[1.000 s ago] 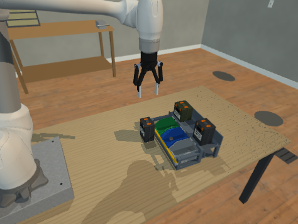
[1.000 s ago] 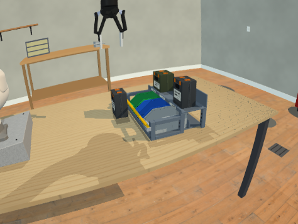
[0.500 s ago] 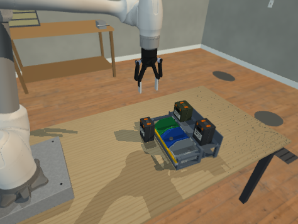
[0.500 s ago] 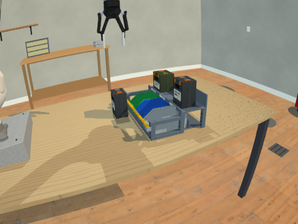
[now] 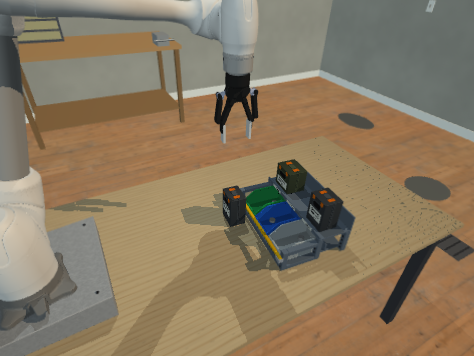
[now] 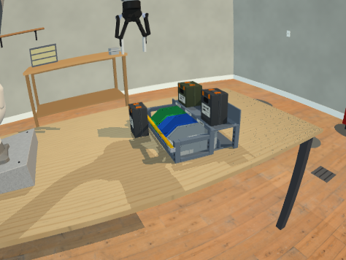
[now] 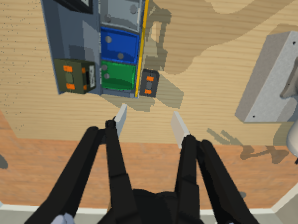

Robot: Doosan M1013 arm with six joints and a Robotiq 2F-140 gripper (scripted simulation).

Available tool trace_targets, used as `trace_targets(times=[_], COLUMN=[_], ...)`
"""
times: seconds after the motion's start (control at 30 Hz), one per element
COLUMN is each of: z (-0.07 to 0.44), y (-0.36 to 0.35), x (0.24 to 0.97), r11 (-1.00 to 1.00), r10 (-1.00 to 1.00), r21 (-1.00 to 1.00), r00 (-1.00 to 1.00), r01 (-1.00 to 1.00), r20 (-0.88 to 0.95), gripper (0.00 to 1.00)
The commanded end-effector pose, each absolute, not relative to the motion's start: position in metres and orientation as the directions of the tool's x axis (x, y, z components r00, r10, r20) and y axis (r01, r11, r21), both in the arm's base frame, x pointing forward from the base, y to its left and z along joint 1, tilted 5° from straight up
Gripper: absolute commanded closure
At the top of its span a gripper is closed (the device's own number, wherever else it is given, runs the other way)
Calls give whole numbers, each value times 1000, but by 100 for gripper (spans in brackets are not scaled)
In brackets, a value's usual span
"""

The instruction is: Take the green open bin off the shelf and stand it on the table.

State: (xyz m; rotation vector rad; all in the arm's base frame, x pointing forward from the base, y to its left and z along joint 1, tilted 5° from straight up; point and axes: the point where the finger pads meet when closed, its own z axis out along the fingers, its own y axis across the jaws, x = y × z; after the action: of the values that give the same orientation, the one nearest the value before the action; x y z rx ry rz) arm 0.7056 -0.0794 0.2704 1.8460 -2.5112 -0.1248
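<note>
Three bins in a row on the shelf (image 5: 302,261) (image 6: 193,157) (image 7: 50,47). Left to right, exterior view: dark box (image 5: 233,206) (image 6: 139,120) (image 7: 149,83) upright on the table top (image 5: 150,215) (image 6: 84,146) (image 7: 210,95), just beside the green bin's front; then green open bin (image 5: 264,198) (image 6: 168,114) (image 7: 118,76), at the far end of the row, on the shelf; blue bin (image 5: 276,218) (image 6: 180,123) (image 7: 119,45) next to it; grey bin (image 5: 295,237) (image 6: 187,132) (image 7: 120,14) nearest the camera. Olive box (image 5: 291,176) (image 6: 190,94) (image 7: 74,76) behind green, second dark box (image 5: 325,209) (image 6: 214,106) on the raised rear part.

Gripper (image 5: 236,137) (image 6: 133,48) (image 7: 149,114) up high, well apart from the bins, fingers partway open, nothing between them.

Handling, my guess: stiff plastic, fairly light, smooth walls that may slip, loose parts inside that could spill if tipped. Take it by a wall or rim, keep it level. Blue wall sits close, so a finger there could drag the neighbour; dark box may block a pull straight out.

Wrist view shows round parts inside green and blue; exterior hides these behind the sloped walls. Exterior shows the shelf legs and side, which wrist doesn't.
</note>
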Motion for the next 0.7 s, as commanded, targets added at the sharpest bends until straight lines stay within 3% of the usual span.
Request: trace_targets(times=[0.0,0.67], z=[271,271], y=[-66,-74], x=[717,711], r11=[299,299], r10=[-953,-953], r21=[77,77], r00=[-302,-302], r01=[-951,-951], r20=[-30,-30], gripper=[43,43])
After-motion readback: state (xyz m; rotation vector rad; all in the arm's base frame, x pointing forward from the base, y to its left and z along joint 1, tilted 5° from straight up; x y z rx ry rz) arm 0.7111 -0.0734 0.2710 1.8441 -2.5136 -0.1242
